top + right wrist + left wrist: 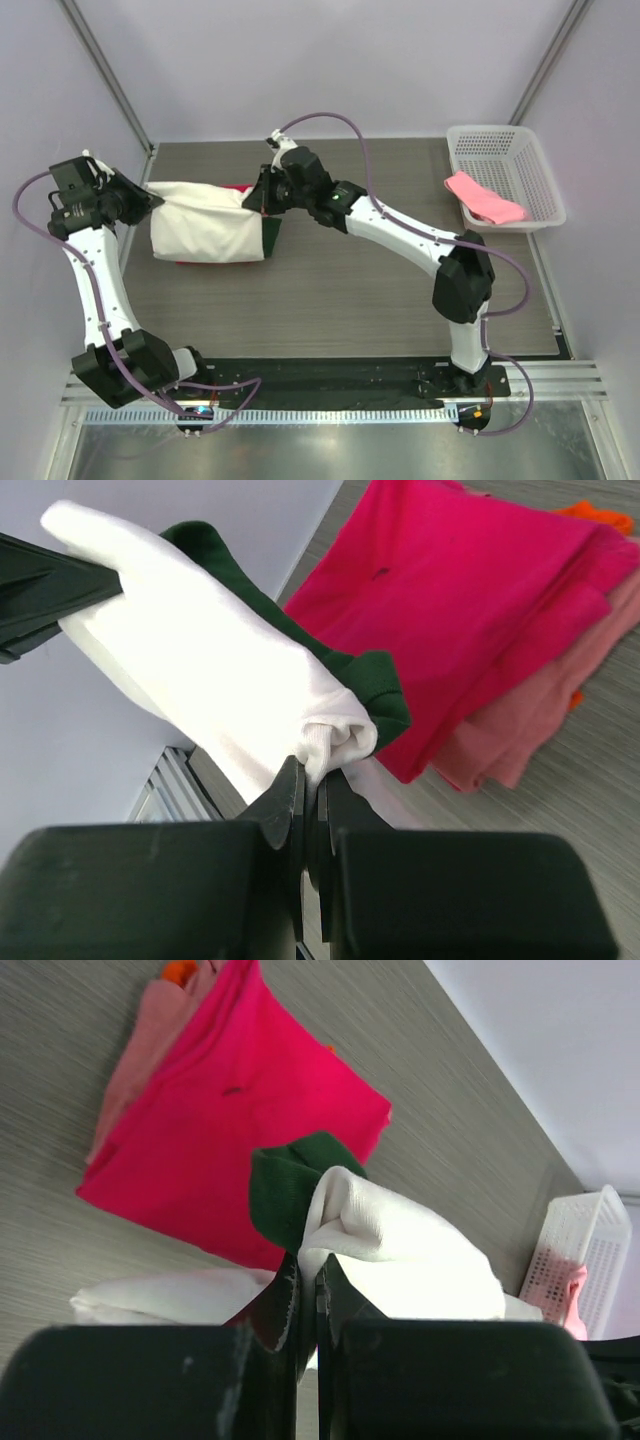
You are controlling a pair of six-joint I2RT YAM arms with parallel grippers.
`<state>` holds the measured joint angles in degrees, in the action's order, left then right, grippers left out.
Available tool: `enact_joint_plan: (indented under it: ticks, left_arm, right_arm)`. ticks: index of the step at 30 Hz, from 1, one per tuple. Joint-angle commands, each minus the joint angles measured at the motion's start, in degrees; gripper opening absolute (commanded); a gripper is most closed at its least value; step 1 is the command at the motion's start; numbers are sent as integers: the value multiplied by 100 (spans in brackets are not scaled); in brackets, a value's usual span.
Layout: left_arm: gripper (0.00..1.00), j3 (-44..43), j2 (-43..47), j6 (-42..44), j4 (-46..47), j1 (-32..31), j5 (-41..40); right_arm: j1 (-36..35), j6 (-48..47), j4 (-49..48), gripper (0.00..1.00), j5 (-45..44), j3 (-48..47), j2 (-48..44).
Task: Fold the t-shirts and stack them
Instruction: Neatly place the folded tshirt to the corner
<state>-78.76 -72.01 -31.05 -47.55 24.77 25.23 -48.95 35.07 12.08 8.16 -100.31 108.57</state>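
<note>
Left claw (308, 1278) and right claw (310, 785) are each pinched shut on one end of the cream-white t-shirt (205, 235) | shirt is held stretched at 10 o'clock over the worktop (350, 300), judged ready for lowering onto the red-pink t-shirt (240, 1100) | light pink t-shirt (485, 198) is seen in the basket (497, 129) at 2 o'clock

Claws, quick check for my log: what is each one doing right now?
Left claw: closed on the white shirt.
Right claw: closed on the same white shirt.
</note>
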Motion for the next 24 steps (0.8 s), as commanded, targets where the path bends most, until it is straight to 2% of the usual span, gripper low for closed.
enact_joint_plan:
  ticks: [1,7,13,18,24]
  left_arm:
    - [0,-333,-146,161,-36,115,-229]
    - [0,-526,-717,21,237,124,-485]
    - [0,-658,-1516,-156,439,159,95]
    - [0,-772,-2001,-384,624,142,-80]
    - [1,-1228,-2685,-595,1011,-148,-430]
  right_arm:
    - [-36,184,-48,1,-175,-752,260]
    - [-45,202,-39,1,-306,-1297,928]
    - [69,167,-47,1,-447,-1833,1534]
    - [210,219,-239,1,-562,-2045,1886]
    - [561,369,-452,1,-167,-2449,2448]
